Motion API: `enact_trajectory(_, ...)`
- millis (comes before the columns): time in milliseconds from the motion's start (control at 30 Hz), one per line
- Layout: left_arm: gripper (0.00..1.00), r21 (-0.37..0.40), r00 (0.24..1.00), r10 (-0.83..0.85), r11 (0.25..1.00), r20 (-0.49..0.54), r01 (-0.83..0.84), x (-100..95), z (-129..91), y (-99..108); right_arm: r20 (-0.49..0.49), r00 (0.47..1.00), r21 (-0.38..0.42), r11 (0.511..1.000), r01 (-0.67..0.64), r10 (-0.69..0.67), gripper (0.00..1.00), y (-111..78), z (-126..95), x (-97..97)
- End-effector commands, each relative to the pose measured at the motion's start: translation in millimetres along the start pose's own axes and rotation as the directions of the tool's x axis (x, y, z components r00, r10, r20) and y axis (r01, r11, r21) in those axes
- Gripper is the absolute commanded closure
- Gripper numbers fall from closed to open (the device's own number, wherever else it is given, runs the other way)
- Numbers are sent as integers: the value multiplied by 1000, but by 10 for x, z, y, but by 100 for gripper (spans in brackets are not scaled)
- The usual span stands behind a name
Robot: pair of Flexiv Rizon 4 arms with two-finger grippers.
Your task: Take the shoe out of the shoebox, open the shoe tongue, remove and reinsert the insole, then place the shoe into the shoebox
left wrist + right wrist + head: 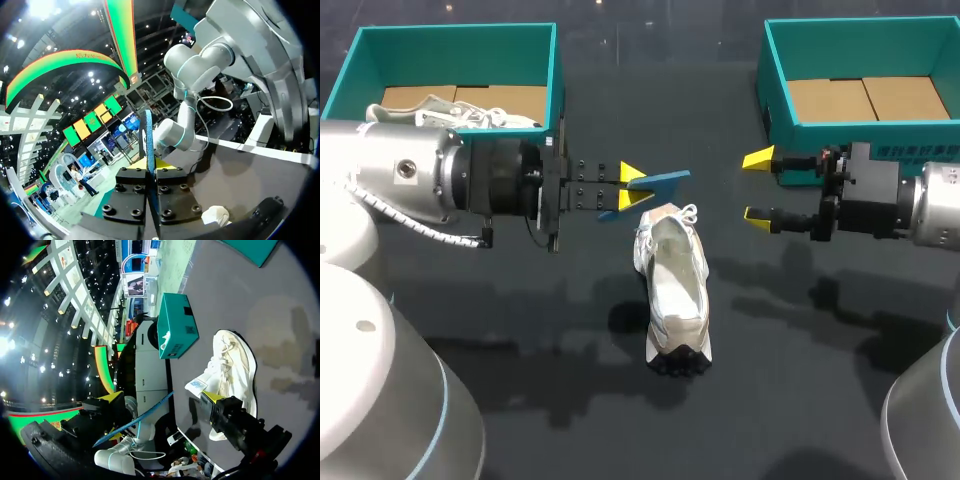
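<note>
The left arm hides part of the white shoe in the left shoebox. The right shoebox is cut off at the edge.

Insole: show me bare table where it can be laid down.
Bare table lies right of the shoe and left of its heel. Crowded: the tongue end, between left hand, holding the insole, and right hand.
</note>
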State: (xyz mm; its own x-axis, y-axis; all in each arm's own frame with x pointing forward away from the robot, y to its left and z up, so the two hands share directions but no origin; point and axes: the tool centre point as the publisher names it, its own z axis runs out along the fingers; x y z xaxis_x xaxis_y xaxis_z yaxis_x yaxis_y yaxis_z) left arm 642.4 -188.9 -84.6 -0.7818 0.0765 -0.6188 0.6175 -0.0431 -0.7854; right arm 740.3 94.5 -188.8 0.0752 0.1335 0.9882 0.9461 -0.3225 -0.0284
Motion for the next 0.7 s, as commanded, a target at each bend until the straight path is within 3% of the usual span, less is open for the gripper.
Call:
enact_trajectory(33,100,146,959,278,952,-50,-268,-91,186,215,-27,1000,13,1000,-4,4,0,65,59,66)
enact_trajectory(100,100,78,916,387,922,-104,-380,-83,279,255,-55,998,30,999,-25,26,0,85,82,107)
enact_trajectory(533,100,78,916,387,922,-104,-380,-83,279,255,-66,995,38,997,-66,69,0,123,113,136)
enact_trajectory(700,100,165,807,570,820,-153,-548,-122,351,472,-86,992,46,995,-84,88,0,124,135,154)
